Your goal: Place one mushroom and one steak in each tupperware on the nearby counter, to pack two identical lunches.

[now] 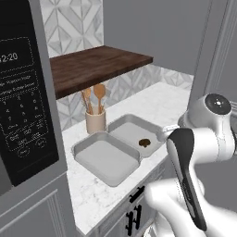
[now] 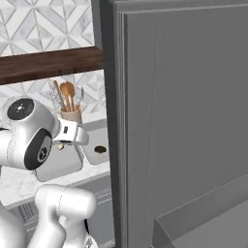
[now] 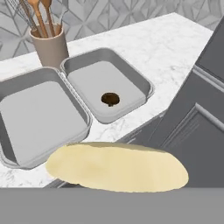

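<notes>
Tupperware trays sit side by side, touching, on the white marble counter (image 1: 171, 104) near its front edge. In the hand view, the left tray (image 3: 35, 118) holds nothing, and the right tray (image 3: 94, 81) has a small dark brown mushroom (image 3: 110, 99) lying toward its front. The same mushroom (image 1: 144, 142) shows in the left base view inside the tray nearer the arm (image 1: 134, 132), with the other tray (image 1: 106, 159) beside it.

A tan utensil holder (image 3: 51, 46) with wooden spoons and a whisk stands just behind the spot where the trays meet, against the patterned backsplash. A dark wooden shelf (image 1: 92, 67) runs above it. A microwave (image 1: 23, 92) stands on the left in the left base view.

At the bottom of the hand view a pale yellowish, flattened oval piece (image 3: 117, 166) lies across the frame, covering the fingertips. The jaws are clenched, and the piece appears gripped between them, hanging in front of the counter edge, above the grey cabinet fronts (image 3: 192, 127). It looks like neither a brown steak nor a mushroom; what it is I cannot tell.
</notes>
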